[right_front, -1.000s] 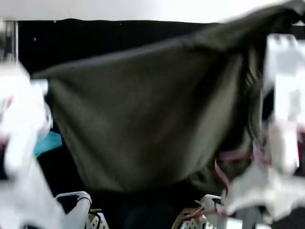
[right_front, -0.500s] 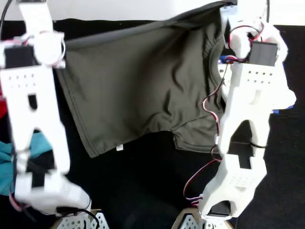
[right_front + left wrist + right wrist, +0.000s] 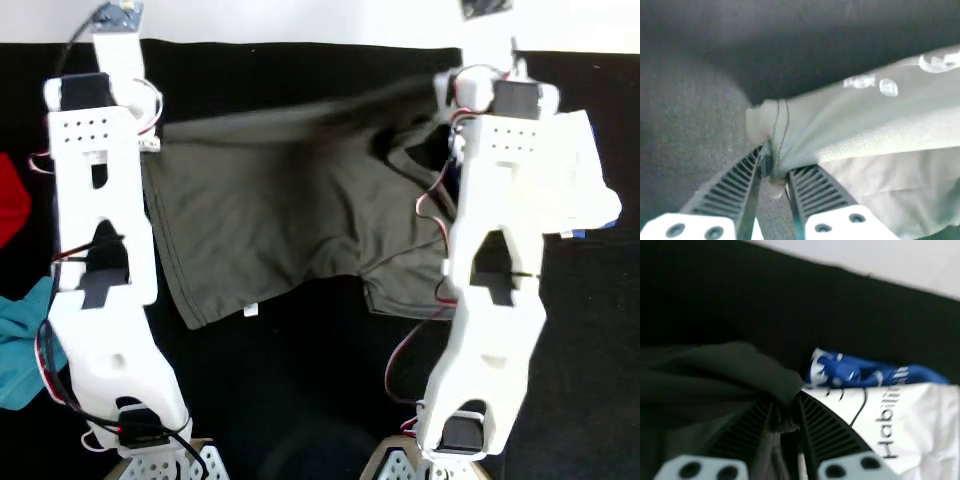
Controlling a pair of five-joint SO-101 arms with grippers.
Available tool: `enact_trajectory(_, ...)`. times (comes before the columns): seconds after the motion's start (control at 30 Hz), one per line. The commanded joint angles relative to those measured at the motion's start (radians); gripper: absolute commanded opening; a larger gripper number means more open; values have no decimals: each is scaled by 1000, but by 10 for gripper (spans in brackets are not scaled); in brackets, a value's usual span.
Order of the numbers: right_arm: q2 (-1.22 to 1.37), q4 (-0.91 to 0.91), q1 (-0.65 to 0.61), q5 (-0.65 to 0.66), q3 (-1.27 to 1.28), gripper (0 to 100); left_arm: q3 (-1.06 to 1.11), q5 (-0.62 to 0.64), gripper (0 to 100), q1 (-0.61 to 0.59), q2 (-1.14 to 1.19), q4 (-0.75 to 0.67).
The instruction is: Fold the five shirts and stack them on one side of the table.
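Over black table (image 3: 300, 400), olive shirt (image 3: 270, 220), white hem tag (image 3: 250, 310), left jaws and right jaws pinching its edges.

Olive shirt (image 3: 290, 230): spread at centre, collar to the right, far edge raised and stretched left to right, near hem lying wrinkled. White shirt (image 3: 585, 180): folded, far right, atop a blue shirt (image 3: 850, 372). Red shirt (image 3: 10, 205) and teal shirt (image 3: 20, 345): crumpled at the left edge.
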Motion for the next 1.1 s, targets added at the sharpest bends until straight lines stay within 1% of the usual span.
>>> enact_trajectory(0.0,-8,99,-7,-2,-30,5,-41,-11,8,22,-1,118)
enact_trajectory(0.1,-2,176,-7,-2,-71,5,-39,-12,8,24,-1,178)
enact_trajectory(0.27,-15,143,-5,-5,-104,5,-47,-12,8,8,-12,147)
enact_trajectory(0.33,-48,166,-5,-6,-177,5,-99,-8,8,-15,-35,157)
enact_trajectory(0.4,-94,216,-5,-5,-257,5,-165,-6,8,-44,-76,196)
enact_trajectory(0.57,-213,312,-5,-3,-453,5,-340,-5,8,-82,-228,316)
enact_trajectory(0.7,-306,381,-5,-6,-559,5,-343,-5,8,-139,-409,319)
enact_trajectory(0.83,-424,447,-5,-6,-642,5,-343,-5,8,-223,-599,319)
enact_trajectory(0.97,-561,464,-5,-6,-647,5,-343,-8,8,-297,-765,319)
enact_trajectory(1.07,-653,463,-7,-6,-621,5,-343,-8,8,-323,-858,319)
